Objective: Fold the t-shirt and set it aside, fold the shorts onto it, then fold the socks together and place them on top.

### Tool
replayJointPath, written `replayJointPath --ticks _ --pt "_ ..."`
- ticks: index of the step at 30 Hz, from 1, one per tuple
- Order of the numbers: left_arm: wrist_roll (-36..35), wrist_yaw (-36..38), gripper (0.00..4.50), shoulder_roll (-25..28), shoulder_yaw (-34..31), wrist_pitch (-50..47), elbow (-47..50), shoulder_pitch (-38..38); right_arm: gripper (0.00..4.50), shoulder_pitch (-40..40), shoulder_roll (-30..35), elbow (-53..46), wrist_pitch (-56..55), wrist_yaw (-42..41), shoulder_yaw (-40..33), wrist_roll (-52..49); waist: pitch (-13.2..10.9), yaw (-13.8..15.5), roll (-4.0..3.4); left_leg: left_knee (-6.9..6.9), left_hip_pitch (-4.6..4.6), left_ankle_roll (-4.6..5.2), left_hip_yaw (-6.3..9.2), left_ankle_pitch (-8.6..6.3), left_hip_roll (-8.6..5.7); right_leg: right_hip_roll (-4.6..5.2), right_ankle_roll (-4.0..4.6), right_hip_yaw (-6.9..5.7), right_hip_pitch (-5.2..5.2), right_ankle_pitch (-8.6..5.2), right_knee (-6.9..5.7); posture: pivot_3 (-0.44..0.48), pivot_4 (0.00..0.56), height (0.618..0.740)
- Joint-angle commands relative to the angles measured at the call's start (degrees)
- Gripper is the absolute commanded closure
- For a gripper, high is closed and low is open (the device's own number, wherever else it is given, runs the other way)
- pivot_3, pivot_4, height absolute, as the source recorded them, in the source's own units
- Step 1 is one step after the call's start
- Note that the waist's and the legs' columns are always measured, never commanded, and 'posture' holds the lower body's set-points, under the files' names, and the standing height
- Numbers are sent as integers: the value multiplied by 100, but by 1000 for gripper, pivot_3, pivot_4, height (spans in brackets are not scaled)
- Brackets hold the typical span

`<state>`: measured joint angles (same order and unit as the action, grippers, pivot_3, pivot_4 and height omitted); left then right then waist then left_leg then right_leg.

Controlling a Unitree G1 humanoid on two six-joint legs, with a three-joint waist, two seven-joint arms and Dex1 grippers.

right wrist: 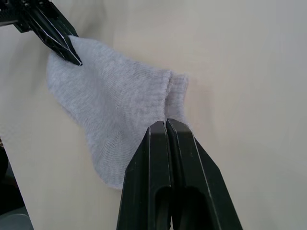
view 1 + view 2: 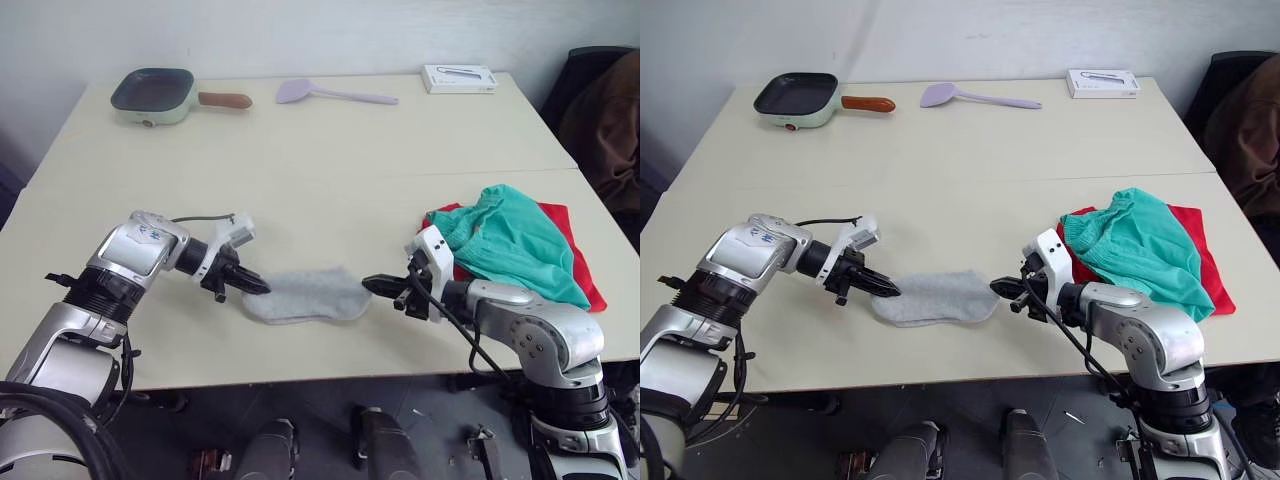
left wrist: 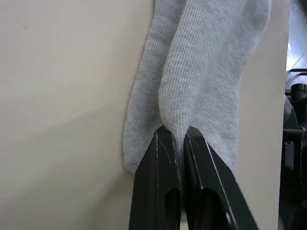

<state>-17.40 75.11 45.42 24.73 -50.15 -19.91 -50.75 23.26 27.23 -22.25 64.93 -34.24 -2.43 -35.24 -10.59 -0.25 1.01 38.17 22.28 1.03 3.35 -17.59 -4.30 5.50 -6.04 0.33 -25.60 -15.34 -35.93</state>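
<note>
The light-grey socks [image 2: 305,295] lie flat, one on the other, near the table's front edge. My left gripper [image 2: 262,288] is shut on their left end; in the left wrist view the knit [image 3: 206,72] is pinched between the fingertips [image 3: 163,139]. My right gripper [image 2: 368,284] is shut on the cuff end, seen in the right wrist view on the socks [image 1: 110,105]. To the right, the teal shorts [image 2: 515,240] lie bunched on top of the red t-shirt [image 2: 572,228], which shows just at its edges.
At the table's far side sit a green pan [image 2: 155,95] with a brown handle, a lilac spatula [image 2: 330,94] and a white box [image 2: 458,78]. A dark chair with a brown jacket [image 2: 610,110] stands past the right edge.
</note>
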Motion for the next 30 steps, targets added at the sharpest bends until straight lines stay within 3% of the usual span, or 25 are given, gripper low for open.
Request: replayJointPath --ticks 1,5,9,12,15,20,21,23,26,30 --pt "26 12 4482 86 -221 -81 285 116 4500 140 136 33 -141 -112 48 -38 0 3 0 0 0 0 1 0 0 0 0 0 0 0 -1 0 150 740" --pt "-41 -98 4482 60 -403 -284 480 268 4500 149 253 156 -321 -293 318 40 0 4 0 0 0 0 0 0 1 0 0 0 0 0 -1 0 150 740" --pt "-193 -153 3522 121 -681 -492 829 421 4500 149 284 301 -493 -357 398 106 0 6 0 0 0 0 0 0 1 0 0 0 0 0 -2 0 150 740" --pt "-237 -391 2564 203 -1053 -502 1163 600 3886 190 317 355 -676 -398 323 140 0 1 0 1 0 0 0 0 1 1 0 0 0 0 -2 0 150 740" --pt "-482 -703 1626 305 -1728 -608 1799 910 2897 256 451 276 -1025 -639 201 105 0 -6 0 -1 0 0 1 0 3 1 0 1 -2 0 -1 0 150 740" --pt "-946 -1496 1626 38 -2533 -1087 3032 1335 2897 412 511 120 -1483 -943 254 80 0 10 0 2 -1 -1 2 -1 3 2 0 0 2 0 -1 0 150 740" --pt "-1019 -1662 1599 -87 -2561 -1166 3277 1437 3085 454 487 121 -1576 -996 347 115 0 12 0 2 -1 0 2 -1 2 3 -1 1 2 0 0 0 150 740" --pt "-1045 -2001 2000 -343 -2485 -1298 3539 1607 3493 548 414 166 -1719 -1047 624 255 0 13 0 2 -3 2 2 -2 2 4 -1 1 3 0 -1 0 150 740" --pt "-804 -2445 2837 -619 -2121 -1257 3481 1764 4490 711 343 416 -2162 -1194 1261 732 0 14 0 6 -3 0 2 -2 1 2 -1 0 3 0 -3 0 150 740" --pt "-462 -2862 4096 -878 -1551 -1085 3171 1930 4500 862 160 1060 -2710 -1350 1945 1316 1 -1 1 4 -9 -2 1 0 1 -1 -1 1 4 1 -4 0 150 740"
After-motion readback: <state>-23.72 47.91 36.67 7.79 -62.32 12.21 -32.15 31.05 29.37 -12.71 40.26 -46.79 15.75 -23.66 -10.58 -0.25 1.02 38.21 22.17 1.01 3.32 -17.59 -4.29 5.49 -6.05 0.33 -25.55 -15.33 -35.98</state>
